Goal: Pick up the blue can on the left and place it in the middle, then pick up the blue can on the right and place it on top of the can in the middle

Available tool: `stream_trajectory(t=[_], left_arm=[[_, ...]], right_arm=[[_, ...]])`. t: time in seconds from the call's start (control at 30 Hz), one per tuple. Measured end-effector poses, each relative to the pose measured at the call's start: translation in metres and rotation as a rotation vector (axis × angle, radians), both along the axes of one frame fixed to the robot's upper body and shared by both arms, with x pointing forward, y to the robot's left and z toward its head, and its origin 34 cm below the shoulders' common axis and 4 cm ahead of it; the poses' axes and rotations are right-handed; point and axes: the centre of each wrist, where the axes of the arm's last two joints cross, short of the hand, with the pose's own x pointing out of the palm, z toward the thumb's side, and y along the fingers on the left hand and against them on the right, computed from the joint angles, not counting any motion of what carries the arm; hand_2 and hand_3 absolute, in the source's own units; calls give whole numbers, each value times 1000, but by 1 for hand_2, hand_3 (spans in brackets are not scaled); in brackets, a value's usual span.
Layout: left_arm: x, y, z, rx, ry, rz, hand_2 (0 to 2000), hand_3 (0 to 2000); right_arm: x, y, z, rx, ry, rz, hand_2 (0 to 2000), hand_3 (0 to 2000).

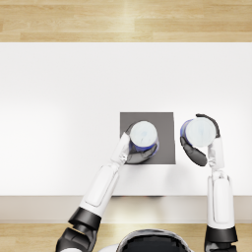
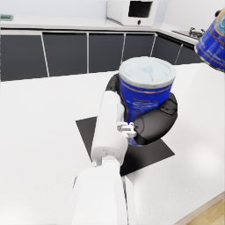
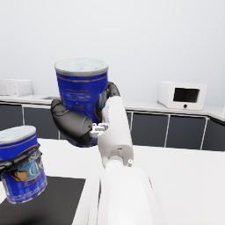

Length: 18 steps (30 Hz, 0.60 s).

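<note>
Left robot hand [image 1: 134, 151] around mat can [image 1: 143, 134], base hidden; right robot hand [image 1: 198, 147] gripping raised can [image 1: 199, 130].

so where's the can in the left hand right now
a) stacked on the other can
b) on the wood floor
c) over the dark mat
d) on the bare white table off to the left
c: in the head view the left hand grips a blue can over the dark mat, while the right hand holds the second can apart, beside the mat.

right hand [image 3: 81, 121] grips raised blue can [image 3: 82, 88] | second can [image 3: 22, 162] over black mat [image 3: 48, 206]
</note>
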Motion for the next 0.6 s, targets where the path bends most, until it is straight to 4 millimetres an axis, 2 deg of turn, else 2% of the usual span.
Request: stream_trajectory(t=[0.1,0.23,0.37,0.4,0.43,0.5,0.53,0.6], left_arm=[[-2,-7,-14,-29,-51,-12,2000,1520],[0,-11,-33,-25,-29,-5,2000,1520],[4,-14,-48,56,-13,-47,2000,1520],[5,-14,-50,50,-8,-70,639,1193],[5,-14,-52,46,-3,-73,0,867],[5,-14,-53,39,1,-52,0,213],[4,-13,-53,37,0,-28,0,0],[0,-12,-51,27,-13,5,0,0]], right_arm=[[-2,5,6,-1,-26,20,2000,1520],[-4,11,16,-2,-65,48,2000,1520],[-4,15,20,1,-80,62,2000,1520],[-4,17,21,2,-83,66,2000,1520],[-3,19,22,3,-83,71,2000,1520],[0,24,25,5,-89,87,2000,1520],[2,28,27,6,-94,98,2000,1520],[8,37,32,7,-104,128,2000,1520]])
